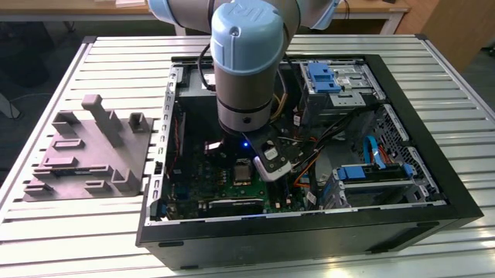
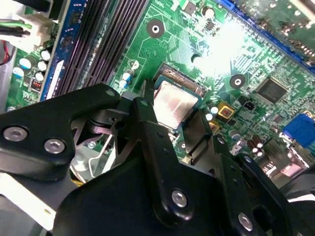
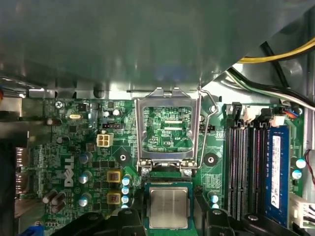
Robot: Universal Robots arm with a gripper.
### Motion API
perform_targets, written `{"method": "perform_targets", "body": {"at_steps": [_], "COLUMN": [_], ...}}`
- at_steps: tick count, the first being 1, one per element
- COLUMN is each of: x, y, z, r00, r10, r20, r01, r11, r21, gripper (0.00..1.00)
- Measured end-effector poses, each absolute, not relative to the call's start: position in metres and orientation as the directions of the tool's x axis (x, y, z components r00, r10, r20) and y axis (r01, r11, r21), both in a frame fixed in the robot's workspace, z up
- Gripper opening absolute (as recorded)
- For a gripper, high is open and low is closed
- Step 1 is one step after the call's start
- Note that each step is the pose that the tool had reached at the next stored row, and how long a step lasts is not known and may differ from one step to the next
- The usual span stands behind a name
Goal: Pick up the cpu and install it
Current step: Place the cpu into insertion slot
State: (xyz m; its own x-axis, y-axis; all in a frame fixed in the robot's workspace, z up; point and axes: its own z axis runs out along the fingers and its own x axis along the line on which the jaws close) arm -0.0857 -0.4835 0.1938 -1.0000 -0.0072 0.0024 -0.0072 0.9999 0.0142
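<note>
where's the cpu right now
In both wrist views the cpu sits at the open socket, at the tip of the gripper, beside the opened load frame, near the memory slots.

arm [image 1: 246, 69]: upright, reaching straight down | wrist [image 1: 244, 123]: low, blue light lit | gripper [image 2: 174, 110]: pointing downward

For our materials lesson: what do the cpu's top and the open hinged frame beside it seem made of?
The cpu: top looks like matte metal, silvery-grey with soft glare, possibly plated. The hinged frame: likely thin stamped steel, pale grey sheen, slim folded edges; exact alloy unclear.
</note>
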Motion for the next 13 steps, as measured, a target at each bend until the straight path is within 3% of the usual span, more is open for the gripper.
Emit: {"method": "perform_targets", "body": {"at_steps": [13], "x": [-0.0873], "y": [-0.4848], "z": [0.1879], "r00": [-1.0], "r10": [-0.014], "r20": [0.003], "r01": [-0.014], "r11": [1.0], "r21": [0.014], "gripper": [0.47]}}
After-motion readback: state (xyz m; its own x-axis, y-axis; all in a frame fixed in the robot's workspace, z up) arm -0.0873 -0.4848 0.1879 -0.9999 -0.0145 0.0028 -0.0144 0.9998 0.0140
